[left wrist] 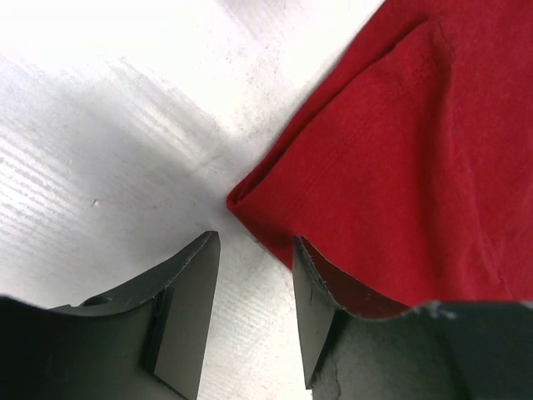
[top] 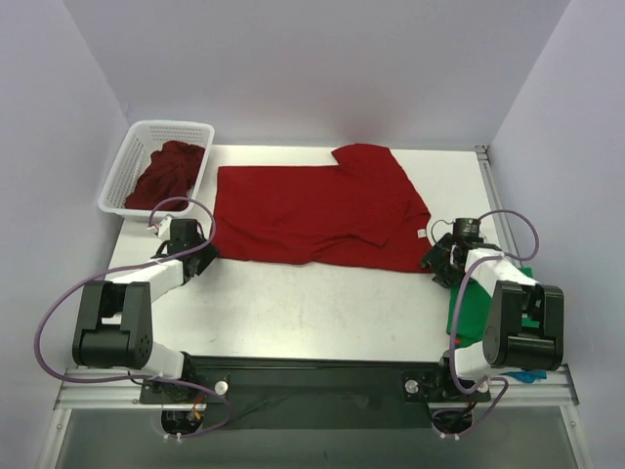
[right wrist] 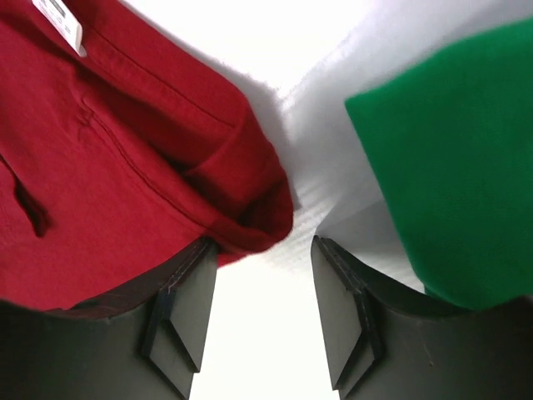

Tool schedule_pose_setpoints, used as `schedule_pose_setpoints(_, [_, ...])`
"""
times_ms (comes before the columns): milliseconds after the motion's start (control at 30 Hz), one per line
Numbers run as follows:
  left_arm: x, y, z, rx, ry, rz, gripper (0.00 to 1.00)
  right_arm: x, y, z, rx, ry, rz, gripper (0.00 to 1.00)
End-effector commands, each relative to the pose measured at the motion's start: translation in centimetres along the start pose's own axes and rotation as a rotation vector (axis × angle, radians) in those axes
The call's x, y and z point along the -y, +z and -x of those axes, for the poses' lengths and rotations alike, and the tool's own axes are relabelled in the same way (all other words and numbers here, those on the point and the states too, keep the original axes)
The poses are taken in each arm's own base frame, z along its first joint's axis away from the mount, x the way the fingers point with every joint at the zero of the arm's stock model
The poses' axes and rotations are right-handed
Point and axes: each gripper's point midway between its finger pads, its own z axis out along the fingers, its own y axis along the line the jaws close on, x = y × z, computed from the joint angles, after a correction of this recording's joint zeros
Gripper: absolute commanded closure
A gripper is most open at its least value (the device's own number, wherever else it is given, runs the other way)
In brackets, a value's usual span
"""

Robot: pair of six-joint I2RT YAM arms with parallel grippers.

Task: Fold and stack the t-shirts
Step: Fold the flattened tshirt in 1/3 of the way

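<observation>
A deep red t-shirt [top: 312, 213] lies spread across the middle of the table, one part folded over at its right. My left gripper [top: 202, 241] is open at the shirt's near-left corner [left wrist: 250, 193]; the corner lies just ahead of the fingertips, and the right finger rests over the cloth edge. My right gripper [top: 437, 262] is open at the shirt's near-right corner [right wrist: 250, 218], whose rolled hem touches the left finger. A green t-shirt [top: 477, 308] lies under the right arm and shows in the right wrist view [right wrist: 458, 158]. More deep red shirts [top: 166, 174] sit in the basket.
A white lattice basket [top: 132, 161] stands at the table's far-left corner. A white label [right wrist: 60, 21] is on the red shirt near the right gripper. A bit of blue cloth [top: 527, 375] shows by the right arm's base. Purple cables loop off both arms.
</observation>
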Motion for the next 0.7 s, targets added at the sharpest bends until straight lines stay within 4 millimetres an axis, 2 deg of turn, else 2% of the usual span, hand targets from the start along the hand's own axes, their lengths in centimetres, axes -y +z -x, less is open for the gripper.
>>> schedule_pose_setpoints(0, [1.2,0.5,1.8,0.056,-0.020,-0.021,0.49,0.0,0.5,1.1,0.026,0.001,-0.040,0.52])
schedule_pose_setpoints(100, [1.1,0.8,1.6,0.050,-0.020,-0.014,0.53,-0.1,0.7,1.4,0.033,0.001,-0.046,0.56])
schedule_pose_setpoints(233, [1.5,1.0,1.8,0.053,-0.026,-0.019,0.59,-0.4,0.6,1.7,0.041,-0.009,-0.046,0.66])
schedule_pose_setpoints(367, [1.9,1.1,2.3,0.060,-0.029,-0.017,0.75,-0.7,0.7,2.4,0.042,-0.022,-0.058,0.78])
schedule_pose_setpoints(433, [2.0,0.9,2.6,0.064,-0.033,-0.007,0.88,-1.3,0.4,3.1,0.055,-0.028,-0.054,0.91])
schedule_pose_setpoints(467, [2.7,0.6,3.4,0.082,-0.038,-0.021,0.94,-1.3,0.3,3.1,0.046,-0.031,-0.061,0.96])
schedule_pose_setpoints(500, [1.9,0.3,3.0,0.061,-0.041,0.023,1.00,-1.4,0.1,3.3,0.047,-0.033,-0.062,1.00])
schedule_pose_setpoints(667, [2.3,-2.0,4.9,0.115,-0.050,0.035,1.00,-0.9,-2.0,3.7,0.060,-0.046,-0.092,1.00])
